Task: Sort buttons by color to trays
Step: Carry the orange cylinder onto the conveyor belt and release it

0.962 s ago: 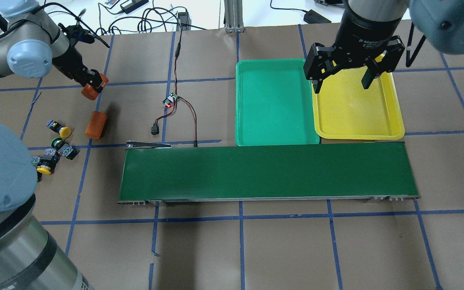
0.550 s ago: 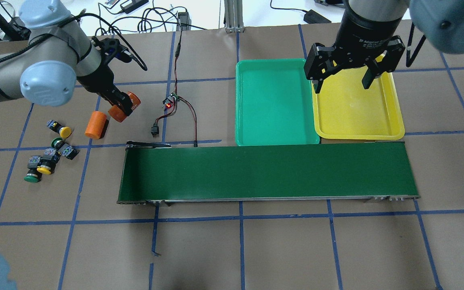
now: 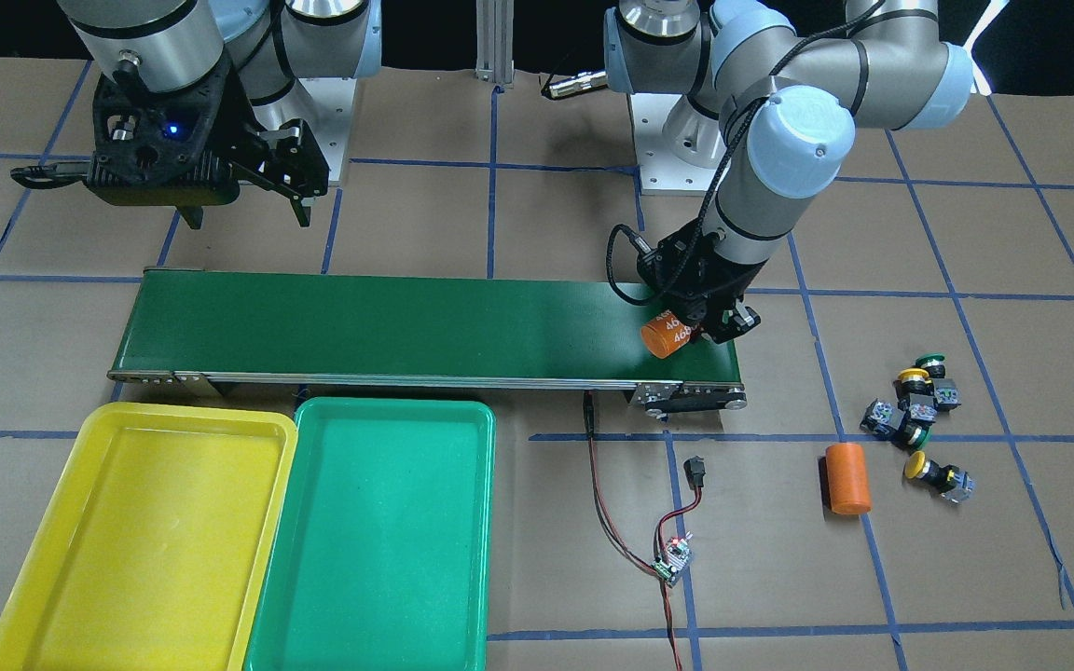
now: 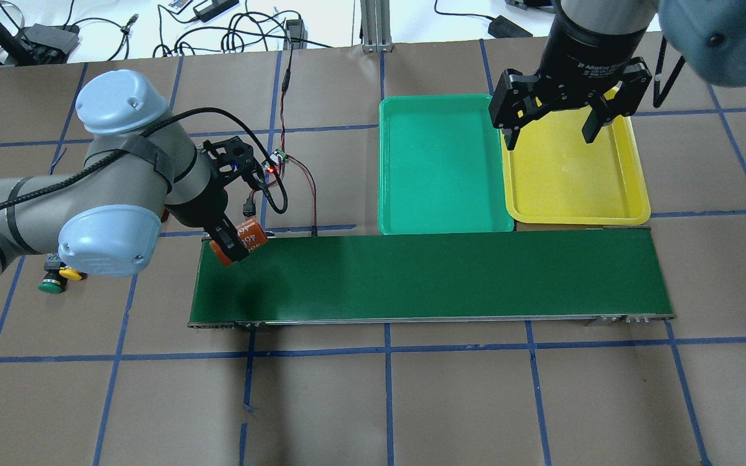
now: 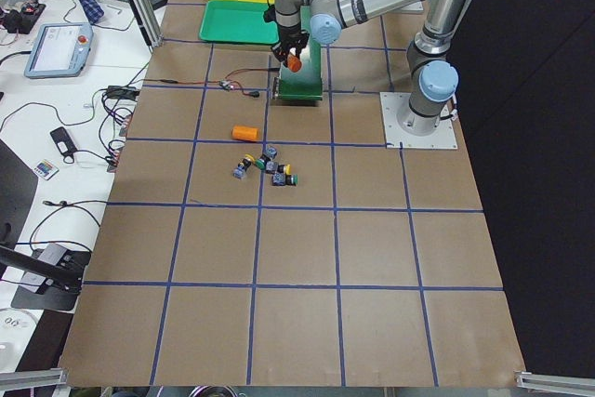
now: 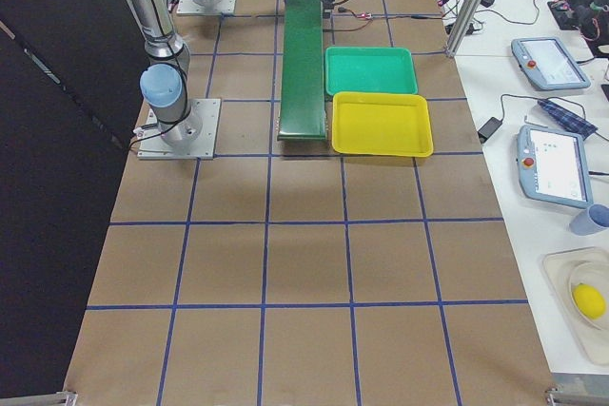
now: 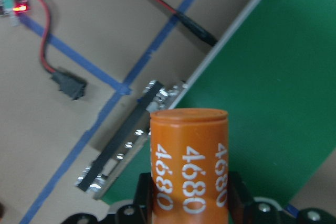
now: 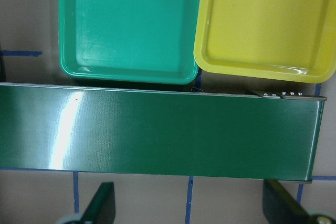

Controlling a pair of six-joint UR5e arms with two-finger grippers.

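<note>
So as far as actual sorting goes, nothing's done yet. All four buttons (image 3: 915, 410) are sitting in a loose bunch on the surface (image 3: 500, 224), off past the end of the conveyor belt (image 4: 431, 278) on the robot's left and well apart from the trays. Three are huddled together and one yellow one sits just beside them. The green tray (image 4: 441, 168) and yellow tray (image 4: 574, 181) have no buttons in them at all, so I'd call it zero out of four.

The funny part is that the left end effector (image 4: 234, 243) isn't even on a button. It's clamped around an orange cylinder (image 7: 189, 156) marked "4680" and holds it over the near end of the belt. I can't tell if it's touching the belt or just above it. A second orange cylinder (image 3: 846, 478) lies on its side near the buttons.

The right end effector (image 4: 549, 136) hangs up by the tray end with its fingers spread wide and nothing in them, looks like it's waiting.

My guess is the whole job is ahead: each button onto the belt, then into its matching tray.
</note>
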